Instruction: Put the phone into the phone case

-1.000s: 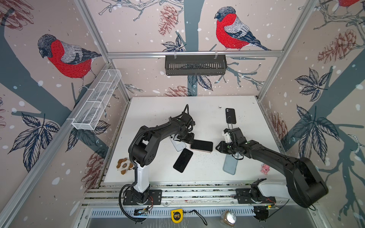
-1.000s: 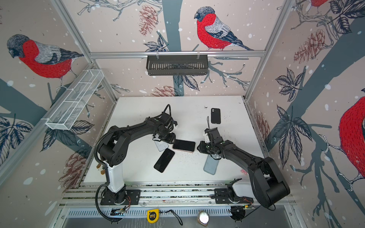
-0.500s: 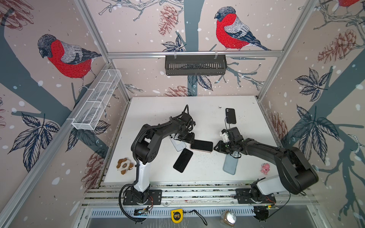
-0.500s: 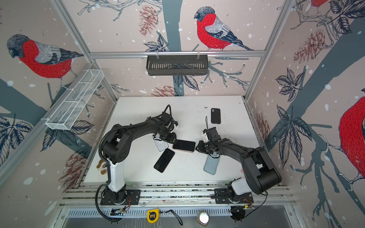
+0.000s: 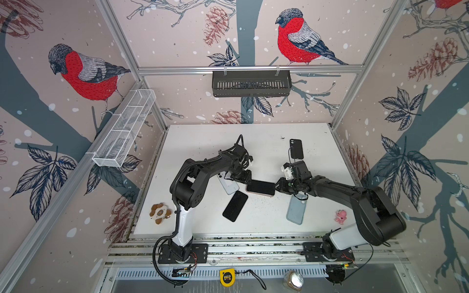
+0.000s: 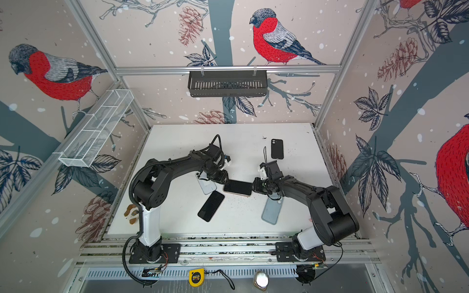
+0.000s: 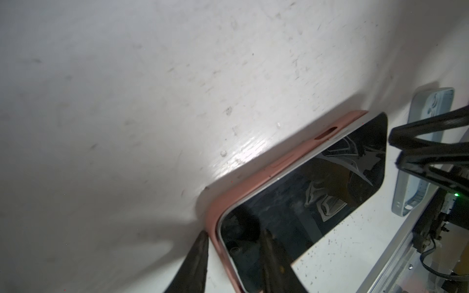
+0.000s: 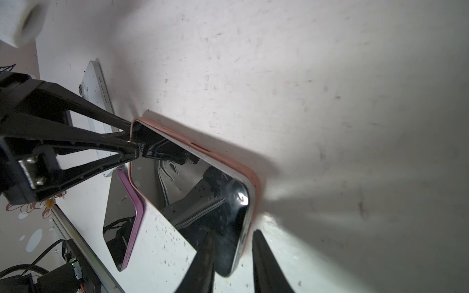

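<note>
While both straddle the phone (image 5: 261, 188), left gripper (image 7: 233, 237) and right gripper (image 8: 233, 233) stand part-open.

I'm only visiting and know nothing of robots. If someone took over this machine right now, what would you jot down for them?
Left tool: fingers astride one end of the phone and its pink case; whether it grips is unclear.
Right tool: open, one finger over the screen, one outside the case at the other end.
Things: the phone lies screen up in the case, mid-table.
Done: phone laid in the case.
Left: its silver edge shows above the rim, so it probably needs pressing fully in.
</note>
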Robot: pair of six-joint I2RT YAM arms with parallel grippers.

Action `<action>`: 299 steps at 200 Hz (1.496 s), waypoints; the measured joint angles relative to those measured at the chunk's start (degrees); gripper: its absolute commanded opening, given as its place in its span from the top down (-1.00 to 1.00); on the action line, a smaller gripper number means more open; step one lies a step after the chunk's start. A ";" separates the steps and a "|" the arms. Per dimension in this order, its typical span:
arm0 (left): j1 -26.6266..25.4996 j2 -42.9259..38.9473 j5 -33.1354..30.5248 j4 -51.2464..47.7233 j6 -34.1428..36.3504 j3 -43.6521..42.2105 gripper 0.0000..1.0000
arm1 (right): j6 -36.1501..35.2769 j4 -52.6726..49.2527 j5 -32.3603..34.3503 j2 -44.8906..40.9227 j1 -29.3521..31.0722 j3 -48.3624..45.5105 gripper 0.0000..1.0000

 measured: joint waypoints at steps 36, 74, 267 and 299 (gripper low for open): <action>-0.33 0.33 0.24 0.35 -0.02 0.02 0.28 | 1.25 1.77 -0.79 1.55 0.15 -0.76 0.64; -0.35 0.11 -0.52 -0.02 -0.22 -0.07 0.25 | 2.75 2.60 -0.70 1.38 0.48 -0.90 0.92; -1.68 -1.88 -5.01 1.36 0.50 -2.29 0.35 | 1.07 -1.29 1.46 -0.76 4.28 -1.40 0.70; -2.38 -1.51 -6.32 1.49 0.94 -2.29 0.42 | 1.22 -2.71 1.79 0.17 4.55 -0.37 0.73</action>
